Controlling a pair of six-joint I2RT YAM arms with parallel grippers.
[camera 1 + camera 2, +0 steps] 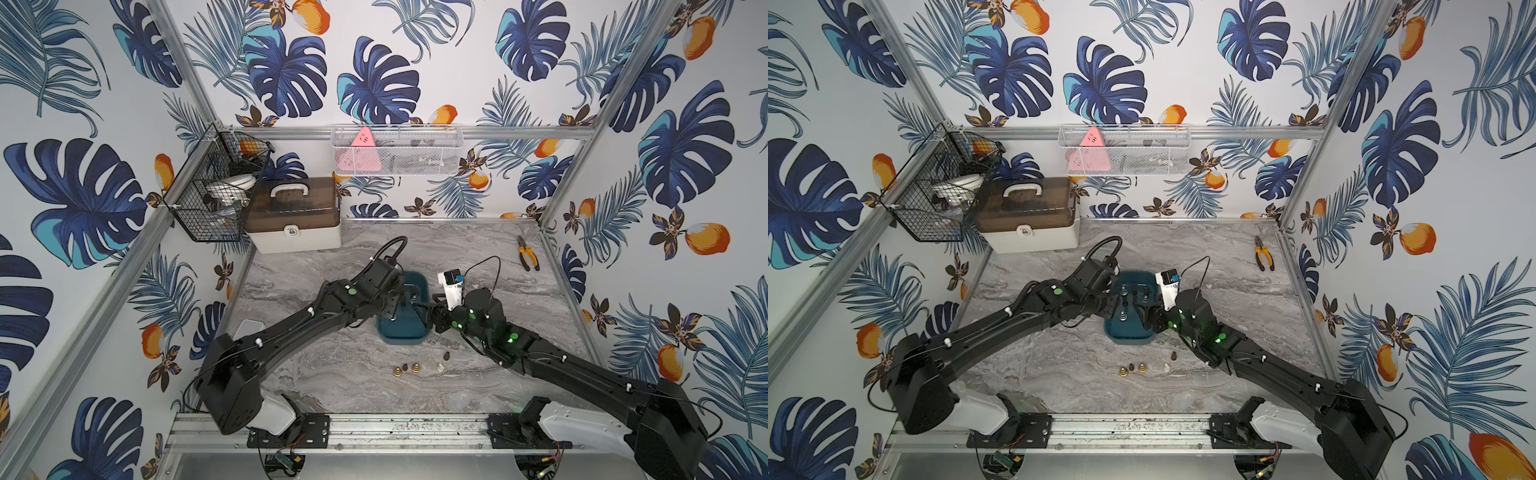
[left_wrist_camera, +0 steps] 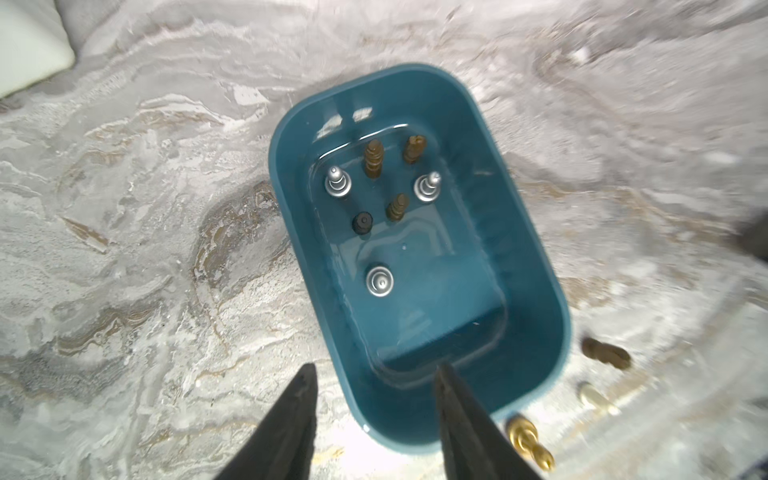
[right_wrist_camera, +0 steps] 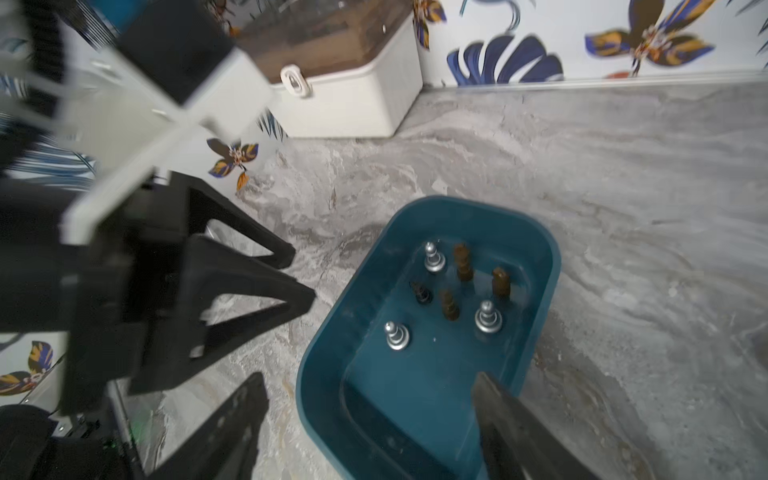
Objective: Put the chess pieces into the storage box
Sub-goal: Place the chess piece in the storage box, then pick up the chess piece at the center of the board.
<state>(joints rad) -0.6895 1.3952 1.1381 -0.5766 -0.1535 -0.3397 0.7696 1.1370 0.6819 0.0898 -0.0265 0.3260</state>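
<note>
Two gaping pincers [image 2: 376, 370] [image 3: 370, 378] over storage box [image 2: 536, 266]

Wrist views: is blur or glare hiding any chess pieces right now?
Left wrist view: the storage box interior is sharp, with white glare near one end wall only; the golden pieces, white piece and dark brown piece outside it are smeared. Right wrist view: the left gripper is blurred, the pieces in the box are readable.

Storage box [image 2: 291, 199]: glossy smooth teal plastic, floor shows reflections. Silver chess pieces [image 2: 379, 281]: shiny metallic. Brown chess pieces [image 2: 373, 158]: dull, matt. Golden chess pieces [image 2: 524, 434]: polished metallic. Table [image 2: 145, 249]: grey marble-look, smooth, low sheen. Case [image 3: 345, 108]: smooth white plastic, with a translucent brown lid [image 3: 332, 37].
</note>
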